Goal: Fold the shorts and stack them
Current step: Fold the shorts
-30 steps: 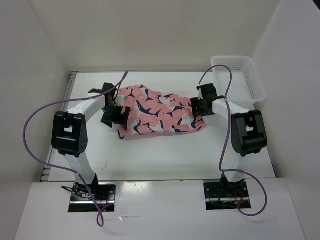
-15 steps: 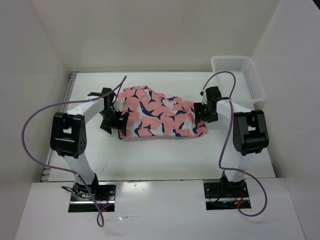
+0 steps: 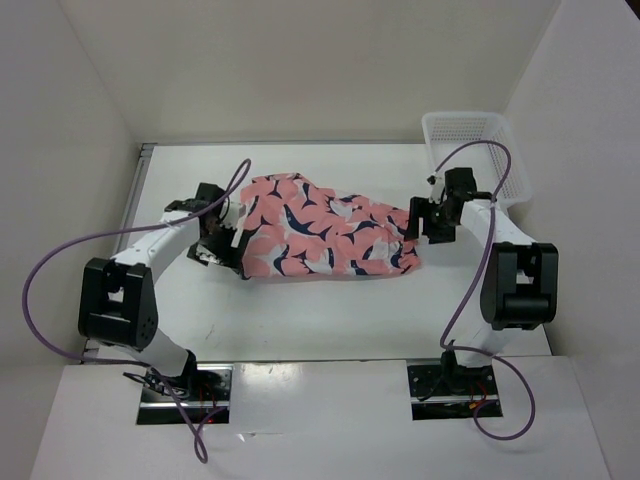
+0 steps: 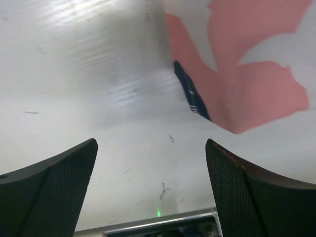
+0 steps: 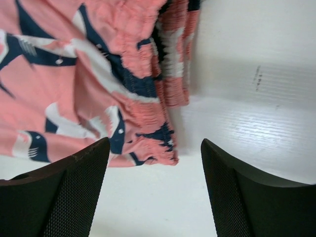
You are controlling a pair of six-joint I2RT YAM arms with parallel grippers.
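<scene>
The salmon-pink shorts (image 3: pixel 325 240) with navy and white whale shapes lie spread on the white table (image 3: pixel 300 320) between my two arms. My left gripper (image 3: pixel 214 250) is open and empty, just off the shorts' left edge. In the left wrist view the gripper (image 4: pixel 150 187) is over bare table, with a corner of the shorts (image 4: pixel 247 84) ahead at the upper right. My right gripper (image 3: pixel 422 222) is open and empty at the shorts' right end. In the right wrist view the gripper (image 5: pixel 155 182) is just short of the gathered waistband (image 5: pixel 168 84).
A white plastic mesh basket (image 3: pixel 500 170) stands at the back right corner, close behind my right arm. White walls enclose the table on the left, back and right. Purple cables loop from both arms.
Both grippers have drawn back outward from the shorts' ends, the right arm swinging towards the basket. The shorts have shifted slightly right and lie on the table.
</scene>
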